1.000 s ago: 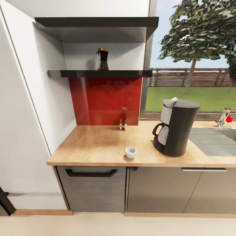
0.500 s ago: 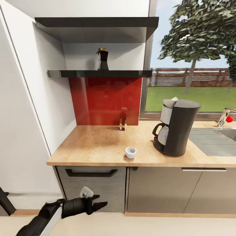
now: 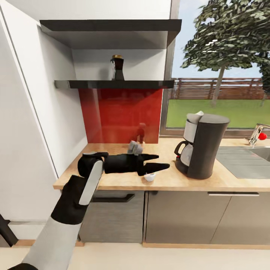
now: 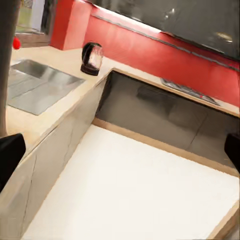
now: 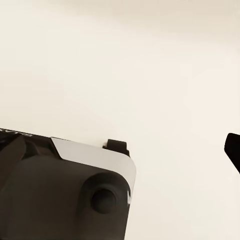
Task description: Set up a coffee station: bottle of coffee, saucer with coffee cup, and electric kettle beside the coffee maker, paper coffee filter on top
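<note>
We hold our left gripper [image 3: 157, 161] level above the kitchen countertop [image 3: 112, 165], near its front edge, with the fingers spread and nothing between them. Its lower finger [image 3: 159, 167] covers part of the coffee cup [image 3: 150, 176], which stands close to the front edge. The wrist crosses in front of a small red-and-white item at the back edge, against the red backsplash [image 3: 120, 114].

The coffee maker [image 3: 204, 146] stands to the right of the cup, near the steel sink [image 3: 243, 159], its carafe facing the gripper. The bottle of coffee [image 3: 117, 68] sits on the kitchen shelf [image 3: 112, 84], above the backsplash and well above our arm. A dark drawer handle [image 3: 120, 198] shows below the counter's front edge.

In the left wrist view the electric kettle [image 4: 92, 58] stands at a corner of the counter beyond the sink.

Our right gripper's fingers [image 5: 232, 147] show only as one dark tip over pale floor, so we cannot tell their state.
</note>
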{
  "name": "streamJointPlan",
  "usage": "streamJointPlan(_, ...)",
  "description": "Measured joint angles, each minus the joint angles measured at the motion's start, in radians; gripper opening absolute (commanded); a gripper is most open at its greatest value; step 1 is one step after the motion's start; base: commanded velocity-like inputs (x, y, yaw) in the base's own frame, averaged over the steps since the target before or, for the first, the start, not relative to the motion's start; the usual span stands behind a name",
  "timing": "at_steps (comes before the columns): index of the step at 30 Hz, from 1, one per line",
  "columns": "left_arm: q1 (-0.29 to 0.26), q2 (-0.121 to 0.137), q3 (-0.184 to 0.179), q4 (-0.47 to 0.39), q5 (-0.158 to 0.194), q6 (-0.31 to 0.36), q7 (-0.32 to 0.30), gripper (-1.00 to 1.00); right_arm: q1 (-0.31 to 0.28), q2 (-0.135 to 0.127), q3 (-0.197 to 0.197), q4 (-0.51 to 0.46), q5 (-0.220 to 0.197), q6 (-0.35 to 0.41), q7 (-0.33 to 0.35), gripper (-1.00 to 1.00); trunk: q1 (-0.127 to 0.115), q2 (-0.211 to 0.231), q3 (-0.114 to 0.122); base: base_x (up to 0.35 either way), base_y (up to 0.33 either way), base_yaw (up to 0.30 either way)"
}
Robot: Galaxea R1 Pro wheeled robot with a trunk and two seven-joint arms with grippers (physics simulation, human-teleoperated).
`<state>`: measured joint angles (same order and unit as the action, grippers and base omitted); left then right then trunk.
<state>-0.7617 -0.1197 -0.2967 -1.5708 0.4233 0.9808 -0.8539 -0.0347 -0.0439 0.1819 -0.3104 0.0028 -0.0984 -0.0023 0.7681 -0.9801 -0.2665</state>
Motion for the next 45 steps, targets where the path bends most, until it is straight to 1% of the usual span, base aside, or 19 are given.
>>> streamJointPlan(1,-0.049,-0.012,0.000,0.001,0.000,0.003,0.001,1.00,0.000,0.000,0.000,0.000,0.000,0.000,0.000,1.00,0.000,0.000,0.000,0.000,0.000,0.000)
streamJointPlan(2,-0.123,-0.031,0.001,0.003,-0.001,0.007,0.002,1.00,0.000,0.000,0.000,0.000,0.000,0.000,0.000,1.00,0.000,0.000,0.000,0.000,0.000,0.000)
streamJointPlan(4,-0.211,-0.044,0.004,0.010,-0.002,0.010,0.007,1.00,0.000,0.000,0.000,0.000,0.000,0.000,0.000,1.00,0.000,0.000,0.000,0.000,0.000,0.000)
streamJointPlan(5,-0.285,-0.052,0.016,0.027,-0.004,0.011,0.021,1.00,0.000,0.000,0.000,0.000,0.000,0.000,0.000,1.00,0.000,0.000,0.000,0.000,0.000,0.000)
streamJointPlan(8,-0.400,-0.054,0.047,0.064,-0.006,0.012,0.083,1.00,0.000,0.000,0.000,0.000,0.000,0.000,0.000,1.00,0.000,0.000,0.000,0.000,0.000,0.000)
streamJointPlan(9,-0.464,-0.054,0.063,0.094,-0.007,0.011,0.145,1.00,0.000,0.000,0.000,0.000,0.000,0.000,0.000,1.00,0.000,0.000,0.000,0.000,0.000,0.000)
streamJointPlan(10,-0.498,-0.054,0.069,0.109,-0.006,0.012,0.176,1.00,0.000,0.000,0.000,0.000,0.000,0.000,0.000,1.00,0.000,0.000,0.000,0.000,0.000,0.000)
streamJointPlan(13,-0.636,-0.054,0.084,0.201,-0.007,0.011,0.326,1.00,0.000,0.000,0.001,0.000,0.000,0.000,0.000,1.00,0.000,0.000,0.000,0.000,0.000,0.000)
streamJointPlan(14,-0.782,-0.054,0.089,0.377,-0.015,0.008,0.587,1.00,0.000,0.000,0.001,0.001,0.000,0.000,0.000,1.00,0.000,0.001,0.000,0.000,0.000,0.000)
streamJointPlan(15,-0.862,-0.054,0.090,0.392,-0.011,0.009,0.796,1.00,0.000,0.000,0.001,0.001,0.000,0.000,0.000,1.00,0.000,0.000,0.000,0.000,0.000,0.000)
streamJointPlan(16,-0.899,-0.055,0.092,0.420,-0.027,0.010,0.963,1.00,0.000,0.000,0.001,0.002,0.000,0.000,0.000,1.00,0.000,0.000,0.000,0.000,0.000,0.000)
streamJointPlan(17,-0.911,-0.055,0.092,0.429,-0.021,0.009,1.004,1.00,0.000,0.000,0.001,0.002,0.000,0.000,0.000,1.00,0.000,0.000,0.000,0.000,0.000,0.000)
streamJointPlan(19,-0.922,-0.055,0.090,0.444,-0.023,0.009,1.036,1.00,0.000,0.000,0.001,0.002,0.000,0.000,0.000,1.00,0.000,0.000,0.000,0.000,0.000,0.000)
streamJointPlan(21,-0.928,-0.055,0.085,0.456,-0.047,0.008,1.057,1.00,0.000,0.000,0.001,0.002,0.000,0.000,0.000,1.00,0.000,0.000,0.000,0.000,0.000,0.000)
streamJointPlan(22,-0.931,-0.055,0.077,0.463,-0.109,0.007,1.072,1.00,0.000,0.000,0.001,0.002,0.000,0.000,0.000,1.00,0.000,0.000,0.000,0.000,0.000,0.000)
streamJointPlan(25,-0.933,-0.055,0.070,0.465,-0.200,0.006,1.084,1.00,0.000,0.000,0.001,0.002,0.000,0.000,0.000,1.00,0.000,0.000,0.000,0.000,0.000,0.000)
streamJointPlan(29,-0.934,-0.055,0.073,0.466,-0.233,0.006,1.089,1.00,0.000,0.000,0.002,0.004,0.001,0.001,0.000,1.00,0.000,0.000,0.000,0.040,0.000,0.000)
streamJointPlan(38,-0.934,-0.055,0.078,0.462,-0.249,0.006,1.091,1.00,0.000,0.001,0.017,0.126,0.002,0.000,0.002,1.00,0.000,0.000,0.000,0.143,0.000,0.000)
streamJointPlan(45,-0.934,-0.055,0.078,0.463,-0.250,0.006,1.090,1.00,0.000,0.004,0.032,0.288,0.001,0.000,0.002,1.00,0.000,0.000,0.000,0.223,0.000,0.000)
